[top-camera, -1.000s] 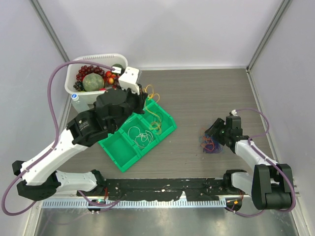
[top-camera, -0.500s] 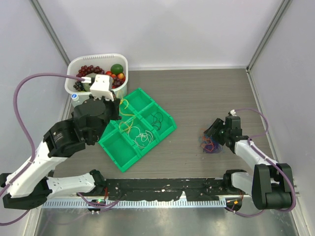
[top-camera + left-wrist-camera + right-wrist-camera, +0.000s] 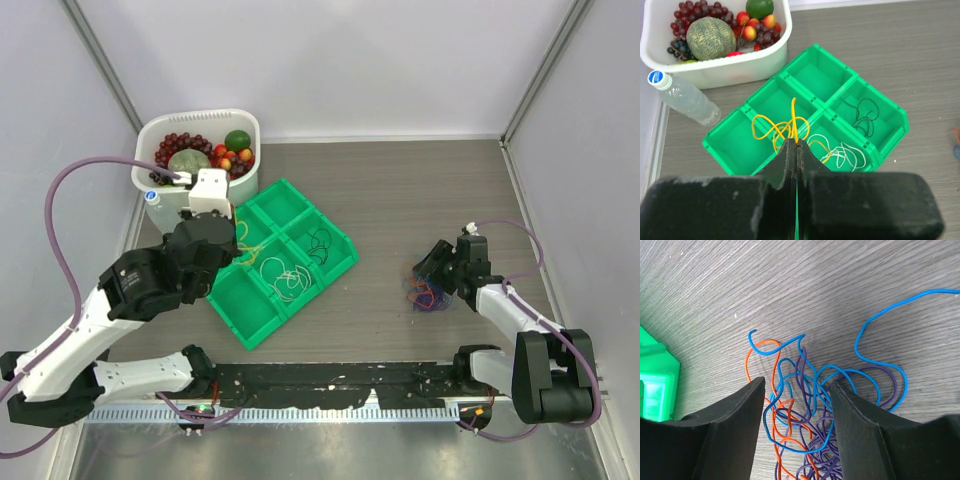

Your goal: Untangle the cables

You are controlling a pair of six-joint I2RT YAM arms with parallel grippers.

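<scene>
My left gripper (image 3: 795, 143) is shut on a yellow cable (image 3: 771, 127) and holds it above the green divided tray (image 3: 895, 116), over its left compartments; it shows in the top view (image 3: 244, 236) too. White cables (image 3: 846, 153) and a black cable (image 3: 863, 114) lie in tray compartments. A tangle of blue, purple and orange cables (image 3: 812, 412) lies on the table right of centre (image 3: 428, 294). My right gripper (image 3: 797, 385) is open, its fingers straddling that tangle just above it.
A white tub (image 3: 246, 127) of fruit stands at the back left, with a clear plastic bottle (image 3: 682, 97) standing beside it. Grey walls close the table on three sides. The left arm's lilac hose (image 3: 60, 215) loops out to the left.
My left arm has swung to the left and toward the front, carrying the yellow cable from the tray's far edge to over its left compartments. The right arm has not moved.
</scene>
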